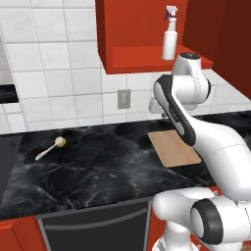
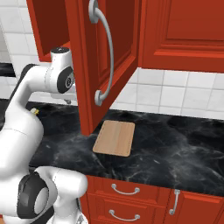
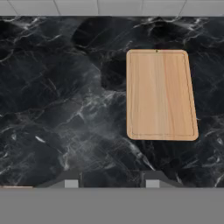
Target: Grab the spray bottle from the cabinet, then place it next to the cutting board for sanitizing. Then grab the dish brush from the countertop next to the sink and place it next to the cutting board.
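Flat rounded-corner wooden cutting board on glossy veined countertop

Surface: glossy black, marble-look, faint white veining. Cutting board: light tan wood with lengthwise grain and a thin darker line inset along its border. Cabinet: bright red, its open door carrying a silver curved handle. Spray bottle: white translucent body, white trigger head tipped bluish. Dish brush: cream-white handle, tan bristle head. Wall tiles: white, grey grout. Wall outlet: grey.
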